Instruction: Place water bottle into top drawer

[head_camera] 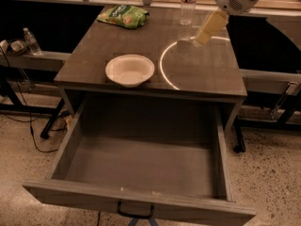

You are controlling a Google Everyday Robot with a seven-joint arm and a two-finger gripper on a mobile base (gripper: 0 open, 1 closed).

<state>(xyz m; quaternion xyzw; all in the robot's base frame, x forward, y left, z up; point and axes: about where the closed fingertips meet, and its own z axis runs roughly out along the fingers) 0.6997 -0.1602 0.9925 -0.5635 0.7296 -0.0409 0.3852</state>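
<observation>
The bottle (188, 6) is standing upright at the desk's (207, 74) far edge, in the upper middle of the frame. The tool (203, 34) is hanging just to its lower right; I cannot tell how wide it is gaping. The drawer (141, 168) is sitting open below.
</observation>
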